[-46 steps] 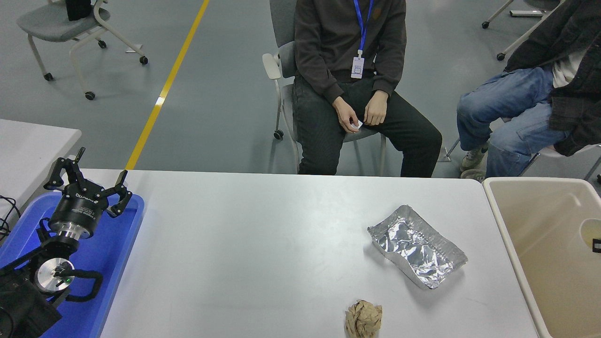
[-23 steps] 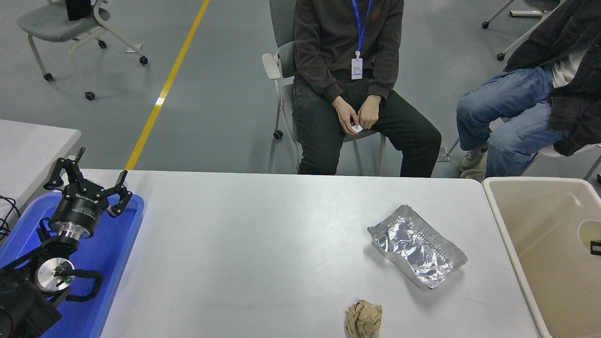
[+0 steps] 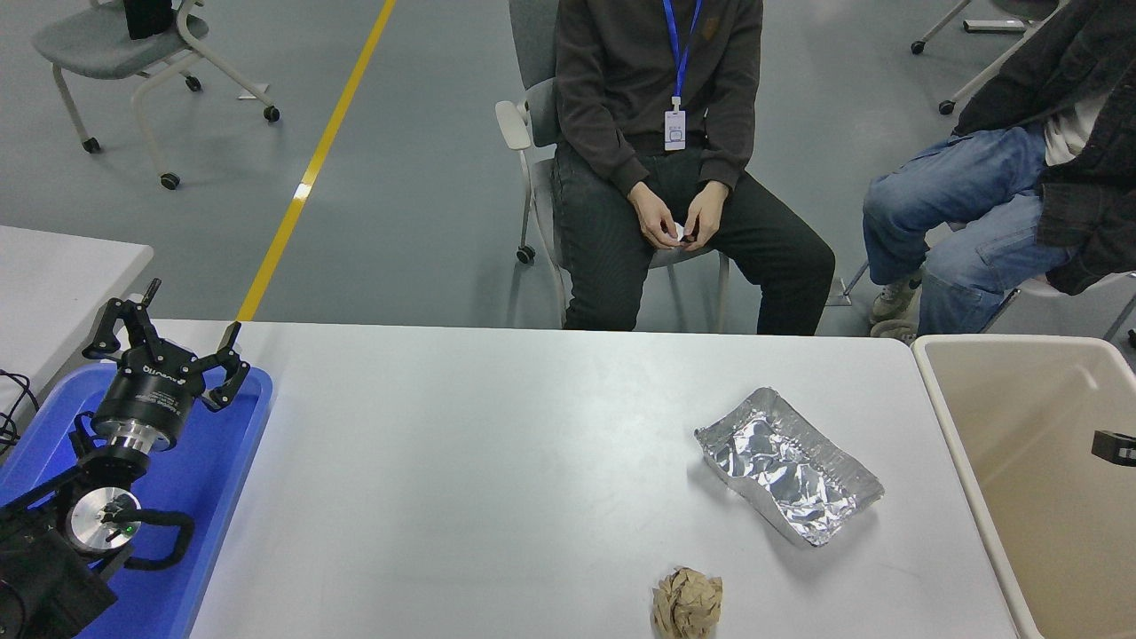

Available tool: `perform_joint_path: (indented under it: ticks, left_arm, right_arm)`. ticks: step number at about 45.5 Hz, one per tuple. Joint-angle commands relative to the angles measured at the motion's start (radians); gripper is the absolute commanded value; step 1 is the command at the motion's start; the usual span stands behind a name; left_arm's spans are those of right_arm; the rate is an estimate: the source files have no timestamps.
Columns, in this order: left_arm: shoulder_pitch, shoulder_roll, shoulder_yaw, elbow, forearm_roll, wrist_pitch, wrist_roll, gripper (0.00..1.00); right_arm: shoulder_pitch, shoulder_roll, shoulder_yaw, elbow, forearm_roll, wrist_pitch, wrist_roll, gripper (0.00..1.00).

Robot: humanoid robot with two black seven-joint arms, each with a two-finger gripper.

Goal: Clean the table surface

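The table surface (image 3: 497,461) fills the lower middle of the view. On its right part lies a crumpled foil tray (image 3: 788,464), and near the front edge sits a ball of brown paper (image 3: 687,603), apart from the tray. A beige bin (image 3: 958,417) stands against the table's right end. A small black tip of the right gripper (image 3: 1116,446) shows over the bin; whether its fingers are spread or clenched cannot be told. The left gripper (image 3: 169,342) is parked over a blue tray (image 3: 226,479) at lower left, fingers spread.
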Motion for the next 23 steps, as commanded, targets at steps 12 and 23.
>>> perform_joint_path:
  ticks: [12, 23]
  left_arm:
    - [0.000, 0.000, 0.000, 0.000, 0.000, 0.000, 0.000, 1.00]
    - [0.000, 0.000, 0.000, 0.000, 0.000, 0.000, 0.000, 1.00]
  right_arm:
    - [0.023, -0.001, 0.018, -0.016, 0.116, -0.027, 0.001, 1.00]
    - [-0.014, -0.006, 0.023, -0.041, 0.217, -0.030, -0.001, 1.00]
